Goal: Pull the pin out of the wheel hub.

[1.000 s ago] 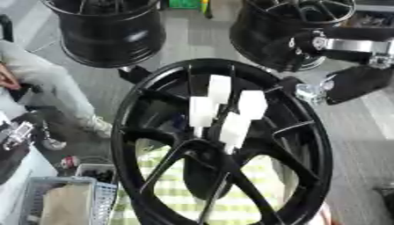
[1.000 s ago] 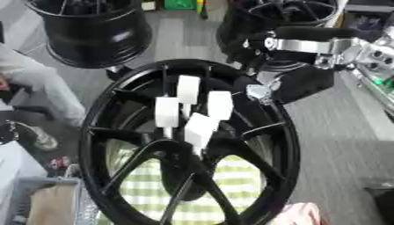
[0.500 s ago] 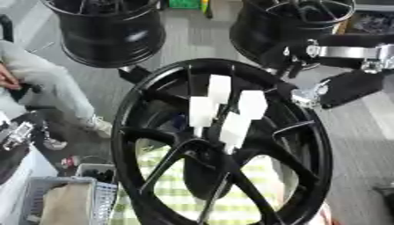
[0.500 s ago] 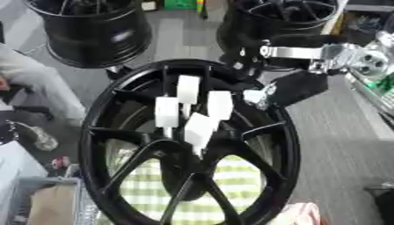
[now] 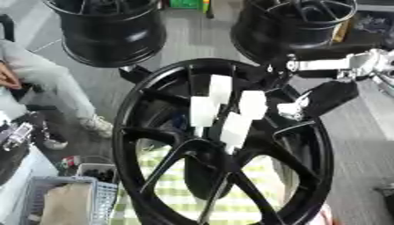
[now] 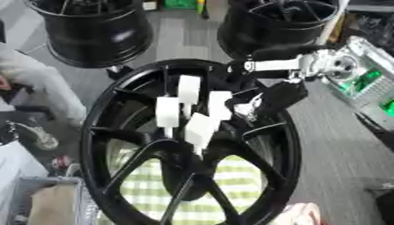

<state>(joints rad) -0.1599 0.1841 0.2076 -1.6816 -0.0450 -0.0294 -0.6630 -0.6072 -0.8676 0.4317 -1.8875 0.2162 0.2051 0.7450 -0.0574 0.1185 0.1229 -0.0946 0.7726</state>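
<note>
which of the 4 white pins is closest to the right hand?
The right-most white pin in the wheel hub: the right hand sits just beside it, while the other three stand further left or lower.

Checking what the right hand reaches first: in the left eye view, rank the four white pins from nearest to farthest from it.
From the right hand:
1. Right pin, beside the hand.
2. Top pin and bottom pin: too close to call.
3. Left pin, farthest.

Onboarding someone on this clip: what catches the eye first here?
A big black wheel hub fills the centre, with four white pins standing up around its middle. The right robot hand reaches in from the right, just beside the nearest pin and over the rim. Two more black wheels stand on the floor behind, and a green checked cloth shows through the spokes.
</note>
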